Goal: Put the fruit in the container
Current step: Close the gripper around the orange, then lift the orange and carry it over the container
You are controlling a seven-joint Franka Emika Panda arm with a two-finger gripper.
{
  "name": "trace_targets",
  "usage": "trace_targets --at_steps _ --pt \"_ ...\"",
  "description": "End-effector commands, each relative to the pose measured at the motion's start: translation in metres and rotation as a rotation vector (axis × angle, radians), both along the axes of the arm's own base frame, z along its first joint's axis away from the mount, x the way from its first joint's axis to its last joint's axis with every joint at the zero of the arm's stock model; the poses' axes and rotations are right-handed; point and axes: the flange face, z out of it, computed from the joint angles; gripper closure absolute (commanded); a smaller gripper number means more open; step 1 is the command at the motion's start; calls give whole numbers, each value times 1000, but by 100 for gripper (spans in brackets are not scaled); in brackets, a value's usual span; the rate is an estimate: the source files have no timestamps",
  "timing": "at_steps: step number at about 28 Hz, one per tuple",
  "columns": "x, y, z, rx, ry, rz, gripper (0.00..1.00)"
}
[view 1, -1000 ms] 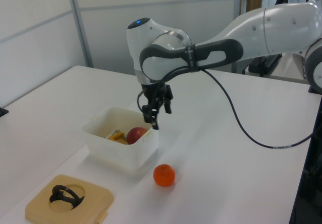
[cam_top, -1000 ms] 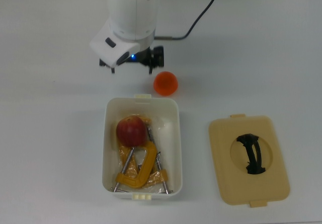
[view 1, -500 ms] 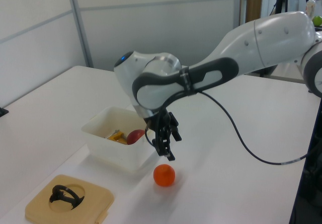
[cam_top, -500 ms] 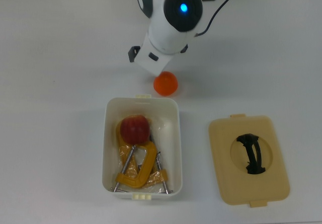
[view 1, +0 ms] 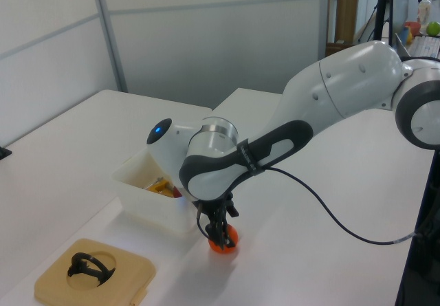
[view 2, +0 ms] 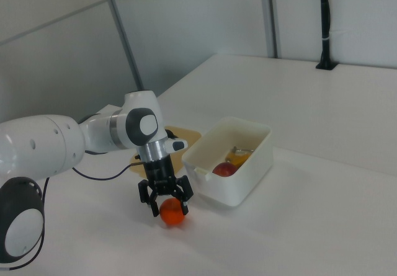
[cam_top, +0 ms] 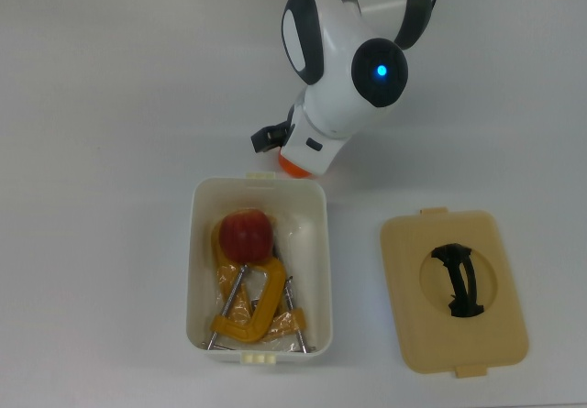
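Change since a second ago: the arm (view 1: 323, 106) has swung away from the tub and dropped low over the orange; the gripper (view 2: 166, 204), which then hung in the air near the tub's rim, now sits right down at the orange (view 2: 172, 213)
Orange then and now: it lies on the same spot of the white table (cam_top: 101, 151), just beside the tub's short end, outside it
Apple then and now: the apple (cam_top: 246, 234) has stayed inside the tub (cam_top: 320, 270), at the end nearest the orange
Gripper: fingers spread wide, one on each side of the orange, reaching down around its upper half; whether they touch it cannot be told; the orange rests on the table, not lifted
Top view only: the arm's wrist covers nearly all of the orange (cam_top: 292, 165), leaving a thin orange sliver; the yellow clamps (cam_top: 248, 316) lie in the tub below the apple; the beige lid (cam_top: 454, 289) with its black handle lies flat on the table at the top view's right, apart from the tub
Right view only: the spread fingers and the whole orange between them show clearly
Left view only: the orange (view 1: 225, 241) peeks out under the wrist, with the tub (view 1: 148, 206) just behind it
Look of the fruit: orange round, bright and smooth; apple red with a paler patch
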Motion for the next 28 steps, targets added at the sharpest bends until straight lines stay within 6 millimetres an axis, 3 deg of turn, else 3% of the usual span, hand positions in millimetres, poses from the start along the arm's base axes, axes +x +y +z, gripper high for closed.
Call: trace_targets --at_steps 1,4,9,10,11,15,20,22,27,28 --pt "2 10 -8 -20 -44 30 0" --pt "5 12 -13 -25 -58 44 0" --pt "9 13 -7 -22 -83 51 71" --pt "9 13 -4 -20 -85 46 94" --pt "8 13 -1 -19 -86 43 100" --pt "6 12 21 -21 -102 35 100" --pt "5 7 86 -7 -133 -11 100" --pt "15 5 119 48 -185 -47 100" --pt "31 -13 153 108 -263 -110 100" --pt "41 -24 164 131 -329 -147 100"
